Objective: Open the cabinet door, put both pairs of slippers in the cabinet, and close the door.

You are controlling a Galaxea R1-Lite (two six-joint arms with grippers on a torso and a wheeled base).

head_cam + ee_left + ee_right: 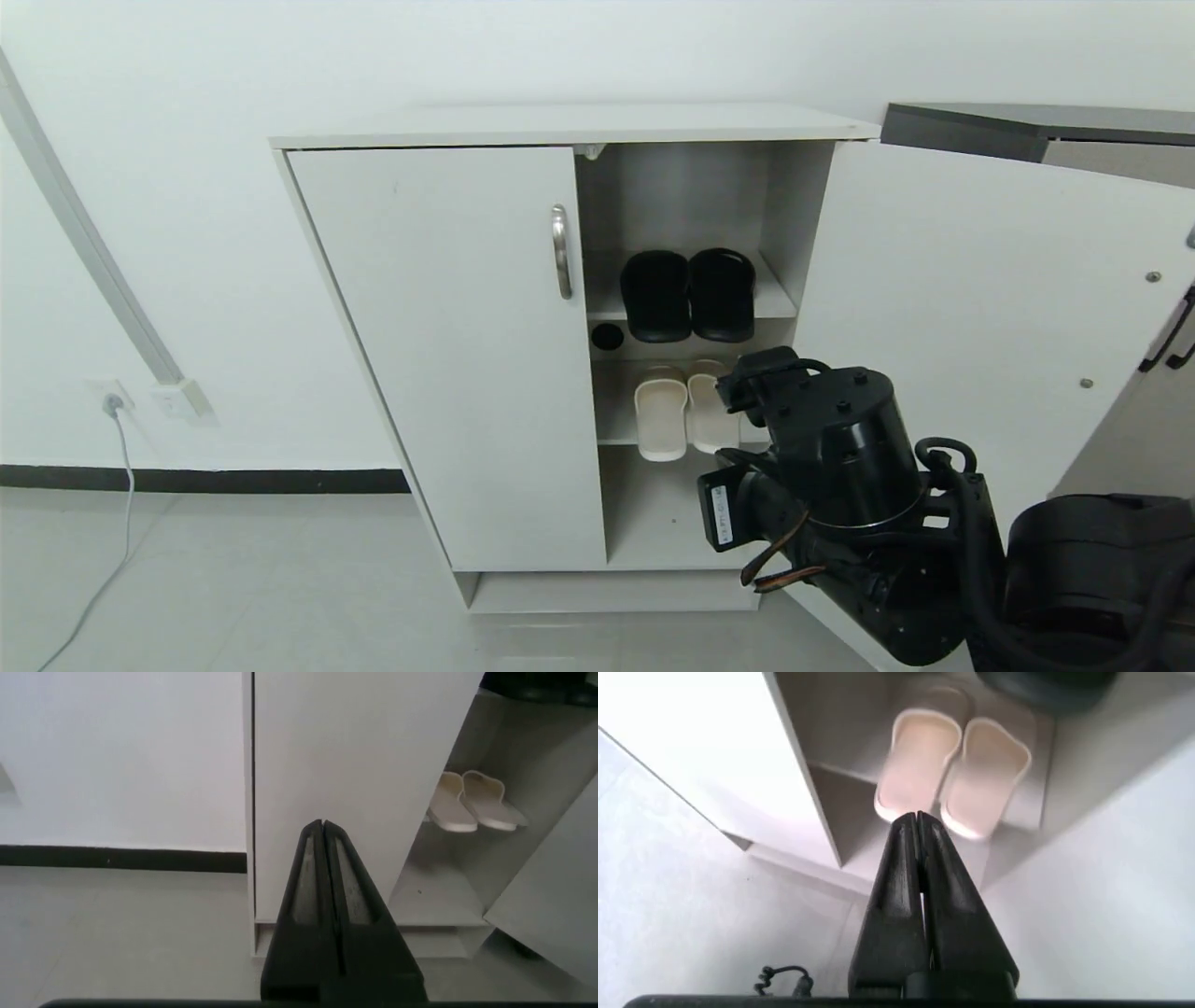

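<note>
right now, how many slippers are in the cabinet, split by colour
black slippers: 2
cream slippers: 2
total: 4

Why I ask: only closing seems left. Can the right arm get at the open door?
Probably yes: the open door stands right beside the right arm, nothing between them, and the right gripper is shut and empty.
</note>
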